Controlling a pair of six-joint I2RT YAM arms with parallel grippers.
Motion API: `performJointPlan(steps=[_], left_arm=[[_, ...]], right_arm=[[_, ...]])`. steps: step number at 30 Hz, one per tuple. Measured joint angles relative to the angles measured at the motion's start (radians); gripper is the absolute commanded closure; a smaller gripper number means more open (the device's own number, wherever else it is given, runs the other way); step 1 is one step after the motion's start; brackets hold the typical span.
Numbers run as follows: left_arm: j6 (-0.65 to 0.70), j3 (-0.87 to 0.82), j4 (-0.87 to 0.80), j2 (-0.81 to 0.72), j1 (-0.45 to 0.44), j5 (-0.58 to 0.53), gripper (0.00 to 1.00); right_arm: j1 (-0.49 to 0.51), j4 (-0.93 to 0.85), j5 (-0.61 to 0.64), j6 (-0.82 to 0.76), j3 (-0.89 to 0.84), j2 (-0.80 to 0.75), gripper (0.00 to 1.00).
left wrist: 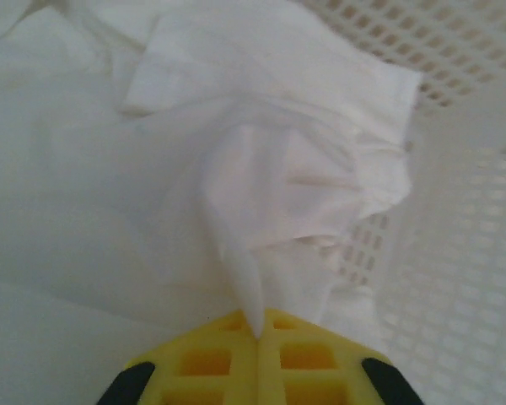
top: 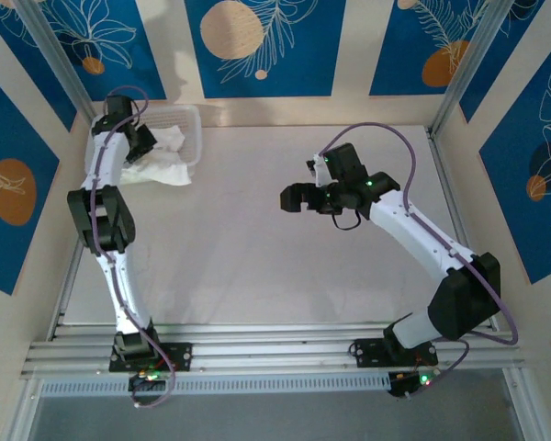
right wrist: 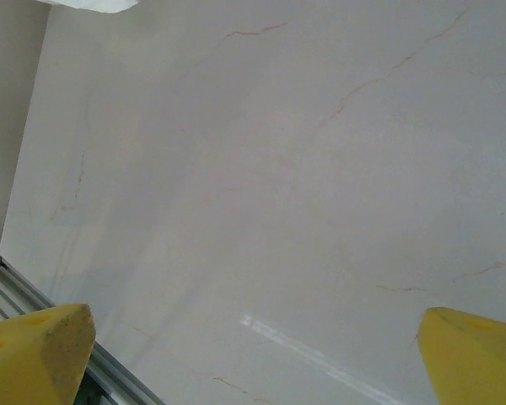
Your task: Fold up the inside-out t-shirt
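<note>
1. T-shirt (left wrist: pixel 304 169): bunched and wrinkled in the basket (top: pixel 195 124) at the far-left corner of the tabletop (top: pixel 257 248). In the top view, part of the cloth appears to spill over the basket's near wall onto the tabletop.
2. Left claw (left wrist: pixel 260 333): pressed together, pinching a raised peak of the t-shirt. In the left wrist view the cloth rises in a narrow cone that ends between the two yellow pads. The mesh wall of the basket stands just beside the grip, on the right of that view.
3. Right claw (top: pixel 289 197): spread wide and holding nothing. It hangs over bare tabletop near the middle, pointing left.
4. Governing relation: the t-shirt lies directly at the left claw and well apart from the right claw, far-left of it. The left arm is therefore the working arm.
5. Long axis: cannot be read. The t-shirt is a heap, and neither hem, collar nor sleeve line shows as a straight run.
6. Judged next move: lift the pinched peak clear of the basket wall, then draw the cloth toward the near right onto open tabletop, within reach of the right claw.
7. Caution: thin cloth may snag on the mesh or drag the basket along.
</note>
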Motion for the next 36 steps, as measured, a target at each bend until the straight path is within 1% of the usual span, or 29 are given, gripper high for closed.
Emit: performJointPlan(steps=[2,6,8,10,14,15,16,19,22,24,25,26,28,29,30,32,34,36], left_arm=[[0.006,0.010,-0.003,-0.031,-0.001,0.055,1.00],[-0.005,0.073,-0.008,-0.155,-0.026,0.183,1.00],[-0.013,0.134,-0.003,-0.254,-0.074,0.224,1.00],[-0.011,0.195,0.012,-0.353,-0.155,0.246,1.00],[0.006,0.272,0.086,-0.546,-0.380,0.290,1.00],[0.014,0.280,0.098,-0.582,-0.419,0.299,1.00],[0.022,0.285,0.105,-0.608,-0.439,0.299,1.00],[0.045,0.254,0.124,-0.665,-0.452,0.282,1.00],[0.055,0.127,0.168,-0.675,-0.467,0.271,1.00],[0.060,-0.010,0.189,-0.653,-0.487,0.256,1.00],[0.064,-0.070,0.199,-0.631,-0.497,0.248,0.92],[0.064,-0.126,0.205,-0.590,-0.506,0.240,0.79],[0.070,-0.211,0.201,-0.496,-0.518,0.224,0.58],[0.070,-0.241,0.197,-0.454,-0.520,0.215,0.51],[0.068,-0.267,0.194,-0.423,-0.522,0.203,0.47],[0.076,-0.329,0.174,-0.381,-0.523,0.166,0.43],[0.079,-0.397,0.172,-0.394,-0.522,0.132,0.41],[0.077,-0.482,0.193,-0.446,-0.523,0.119,0.39]], right_arm=[[-0.002,0.001,0.000,0.007,0.000,-0.008,0.01],[-0.019,0.029,0.016,0.056,-0.001,-0.046,0.02],[-0.045,0.079,0.033,0.099,-0.014,-0.090,0.03],[-0.078,0.131,0.045,0.142,-0.043,-0.145,0.04],[-0.150,0.204,0.071,0.216,-0.094,-0.251,0.04],[-0.166,0.218,0.073,0.227,-0.101,-0.269,0.04],[-0.181,0.227,0.073,0.239,-0.108,-0.284,0.04],[-0.229,0.238,0.060,0.262,-0.125,-0.315,0.05],[-0.269,0.237,0.044,0.272,-0.151,-0.331,0.05],[-0.290,0.235,0.030,0.277,-0.173,-0.335,0.05],[-0.299,0.232,0.022,0.278,-0.183,-0.336,0.05],[-0.307,0.226,0.012,0.281,-0.193,-0.336,0.05],[-0.323,0.203,-0.008,0.282,-0.204,-0.330,0.05],[-0.329,0.192,-0.021,0.281,-0.204,-0.321,0.05],[-0.332,0.186,-0.030,0.280,-0.204,-0.313,0.06],[-0.334,0.167,-0.053,0.268,-0.204,-0.286,0.06],[-0.327,0.139,-0.060,0.247,-0.204,-0.265,0.06],[-0.317,0.113,-0.055,0.224,-0.206,-0.251,0.06]])
